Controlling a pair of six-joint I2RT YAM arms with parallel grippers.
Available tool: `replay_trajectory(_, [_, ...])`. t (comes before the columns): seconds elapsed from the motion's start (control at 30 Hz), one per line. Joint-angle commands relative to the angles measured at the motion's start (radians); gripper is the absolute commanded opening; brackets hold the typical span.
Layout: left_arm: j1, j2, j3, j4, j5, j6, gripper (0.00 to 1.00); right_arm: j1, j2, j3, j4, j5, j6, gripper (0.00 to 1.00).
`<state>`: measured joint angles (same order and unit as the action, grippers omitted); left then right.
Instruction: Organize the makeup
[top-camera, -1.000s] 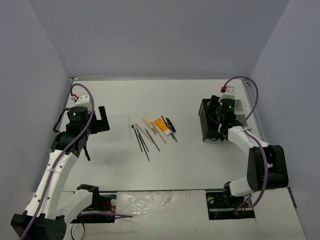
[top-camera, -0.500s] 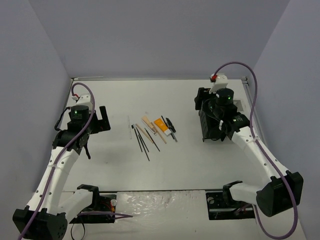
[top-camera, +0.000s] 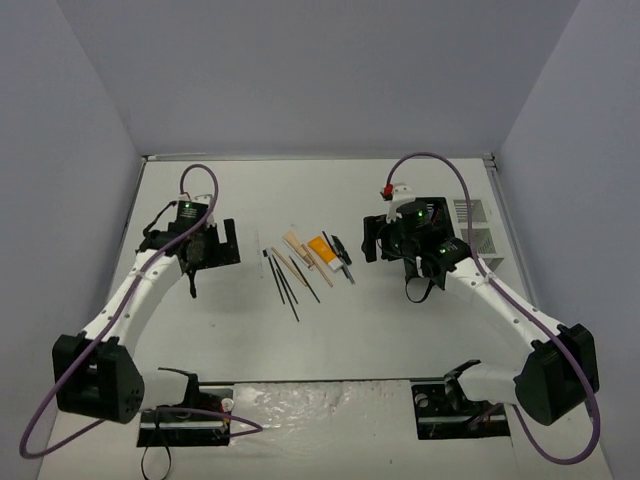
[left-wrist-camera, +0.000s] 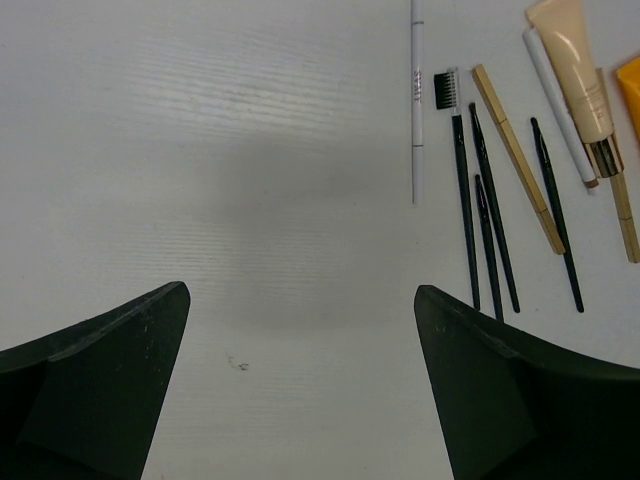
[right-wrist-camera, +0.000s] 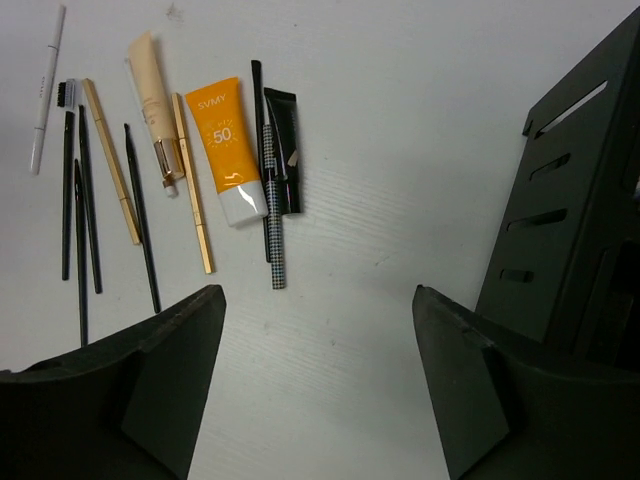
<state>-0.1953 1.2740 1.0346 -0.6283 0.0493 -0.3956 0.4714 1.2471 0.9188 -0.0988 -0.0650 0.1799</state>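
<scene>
- The left gripper (top-camera: 210, 246) is held low over the table (top-camera: 330, 330), just left of the makeup; its jaws are spread wide and nothing is held in them; only bare white surface is seen between its fingers (left-wrist-camera: 100, 390).
- The right gripper (top-camera: 384, 246) is held to the right of the makeup, between it and the black holder (right-wrist-camera: 570, 200); its jaws are likewise set well apart and nothing is gripped.
- The makeup (top-camera: 305, 262) is laid loose on the table between the two grippers, in a rough row; it is touched by neither.
- From the left of that row are seen a white pencil (right-wrist-camera: 45, 90), thin black brushes (right-wrist-camera: 67, 200), gold sticks (right-wrist-camera: 110, 160), a beige tube (right-wrist-camera: 152, 90), an orange-and-white tube (right-wrist-camera: 228, 150) and a black tube (right-wrist-camera: 285, 150); a checked pen (right-wrist-camera: 277, 260) is laid against the black tube.
- Farther right, a white slotted tray (top-camera: 468, 212) is seen beside the holder, near the right wall.
</scene>
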Motion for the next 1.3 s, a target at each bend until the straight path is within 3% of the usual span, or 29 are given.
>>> replay_trajectory(0.0, [-0.074,0.09,0.124,-0.031,-0.025,-0.056,0.94,0.003,-0.097,-0.022,0.048,-0.017,0.023,0.81])
replay_trajectory(0.23, [-0.138,0.286,0.226,-0.003,-0.049,-0.114,0.91,0.003,-0.248,-0.072,0.055,0.021,0.04,0.9])
replay_trajectory(0.43, [-0.167,0.433,0.284,-0.01,-0.097,-0.132,0.78,0.001,-0.366,-0.109,0.057,0.062,0.044,0.92])
replay_trajectory(0.63, [-0.174,0.489,0.288,0.014,-0.124,-0.15,0.59,0.001,-0.459,-0.124,0.044,0.062,0.052,0.95])
replay_trajectory(1.1, [-0.204,0.576,0.285,0.073,-0.137,-0.187,0.42,0.001,-0.523,-0.136,0.01,0.1,0.05,0.99])
replay_trajectory(1.27, [-0.203,0.587,0.269,0.087,-0.146,-0.2,0.29,0.001,-0.527,-0.14,0.003,0.106,0.051,0.99])
